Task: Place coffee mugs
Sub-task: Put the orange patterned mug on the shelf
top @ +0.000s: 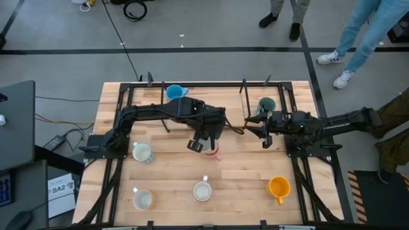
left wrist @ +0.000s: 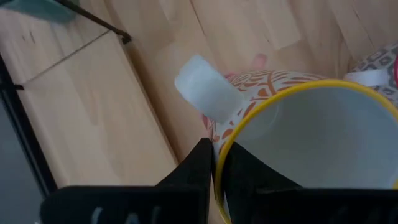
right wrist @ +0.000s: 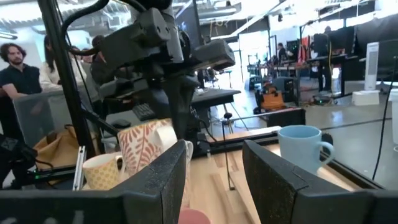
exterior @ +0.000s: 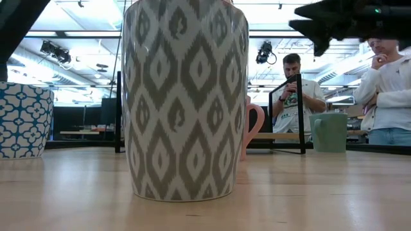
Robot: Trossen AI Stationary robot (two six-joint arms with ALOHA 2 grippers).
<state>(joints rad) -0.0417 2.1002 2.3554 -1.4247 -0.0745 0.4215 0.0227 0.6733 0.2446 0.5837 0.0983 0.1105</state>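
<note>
We see the left gripper [top: 204,142] out over the middle of the table, its claw closed on the rim of an orange-and-white patterned mug [left wrist: 292,124]. One finger sits inside the yellow-edged lip and the other outside, so the mug's wall is pinched between them and its body hangs just ahead of the fingertips. Its white handle [left wrist: 205,87] points away from the claw. The mug's base is clear of the table. The pink mug [top: 215,153] stands just beside the held one, on the near side of the claw.

The right gripper [top: 265,135] moves over the right part of the table with its fingers apart and nothing between them. The dark green mug [top: 266,105] stands close by, toward the far edge.

The blue mug [top: 176,91] sits at the far edge behind the left arm. The orange mug [top: 279,187] is at the near right. Three pale mugs stand on the near half: one at the left [top: 142,152], one at the near left corner [top: 142,199], and one near the middle [top: 202,190].
</note>
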